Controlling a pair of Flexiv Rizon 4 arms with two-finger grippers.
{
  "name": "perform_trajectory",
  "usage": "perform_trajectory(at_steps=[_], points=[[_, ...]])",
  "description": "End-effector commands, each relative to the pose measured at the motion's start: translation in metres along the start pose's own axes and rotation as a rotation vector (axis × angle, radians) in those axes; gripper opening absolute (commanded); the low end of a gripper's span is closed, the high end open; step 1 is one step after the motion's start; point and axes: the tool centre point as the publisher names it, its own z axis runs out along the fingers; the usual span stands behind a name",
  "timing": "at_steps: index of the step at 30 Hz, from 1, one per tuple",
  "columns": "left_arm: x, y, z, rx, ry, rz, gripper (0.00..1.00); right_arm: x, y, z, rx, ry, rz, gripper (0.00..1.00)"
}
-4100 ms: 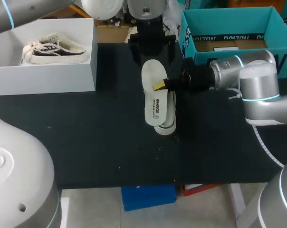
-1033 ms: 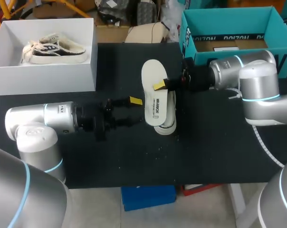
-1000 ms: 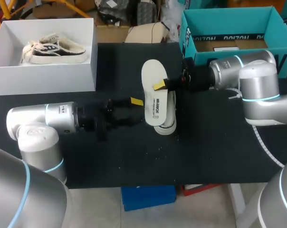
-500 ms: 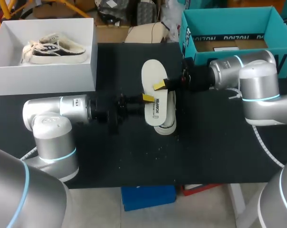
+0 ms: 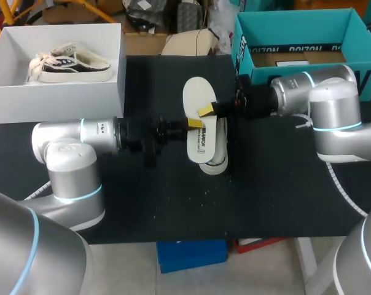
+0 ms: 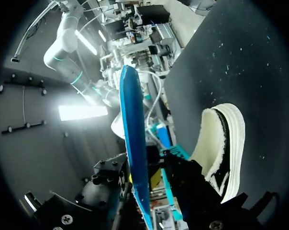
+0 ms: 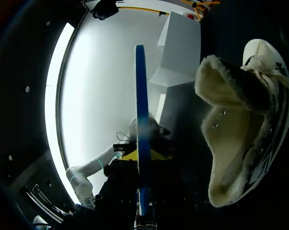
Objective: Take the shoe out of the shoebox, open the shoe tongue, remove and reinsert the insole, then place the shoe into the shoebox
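white insole (image 5: 196,92), blue beneath; black shoe (image 6: 221,153), cream lining; white shoebox (image 5: 62,98).

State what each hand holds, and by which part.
Right hand holds the insole by its side edge, mid-length. Left hand is at the opposite edge; its grip cannot be told.

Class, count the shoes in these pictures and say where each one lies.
2. One shoe lies inside the white shoebox at the table's far left; the other shoe lies mid-table, largely beneath the insole. None seems hidden on the table.
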Motion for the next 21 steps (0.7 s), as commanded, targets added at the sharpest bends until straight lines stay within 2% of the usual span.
perform_trajectory(at_steps=[1, 3, 6, 7, 9, 10, 11, 16, 21], points=[[0.0, 0.0, 0.002, -0.006, -0.003, 0.011, 0.39, 0.001, 0.0, 0.001, -0.001, -0.003, 0.001, 0.0], [0.0, 0.001, 0.002, -0.005, -0.003, 0.011, 0.19, 0.001, 0.0, 0.001, -0.001, -0.003, 0.001, 0.0], [0.0, 0.001, 0.004, 0.004, -0.008, 0.01, 0.14, 0.001, 0.0, 0.001, -0.001, -0.003, 0.001, 0.0], [0.001, 0.0, 0.004, 0.007, -0.007, 0.01, 0.0, 0.001, 0.0, 0.001, -0.001, -0.003, 0.001, 0.0], [0.001, 0.0, 0.005, 0.009, -0.007, 0.013, 0.0, 0.001, 0.0, 0.001, -0.001, -0.003, 0.001, 0.0], [0.0, 0.0, 0.005, 0.009, -0.007, 0.014, 0.0, 0.001, 0.0, 0.001, -0.001, -0.003, 0.001, 0.07], [0.0, 0.0, 0.005, 0.008, -0.007, 0.015, 0.0, 0.001, 0.0, 0.0, -0.007, -0.012, 0.004, 1.0], [-0.006, -0.004, -0.001, 0.013, 0.016, -0.006, 0.0, 0.004, -0.004, -0.013, -0.017, -0.12, 0.022, 1.0], [-0.004, -0.02, -0.017, 0.032, 0.125, -0.121, 0.0, 0.012, -0.009, -0.029, 0.006, -0.336, 0.045, 1.0]])
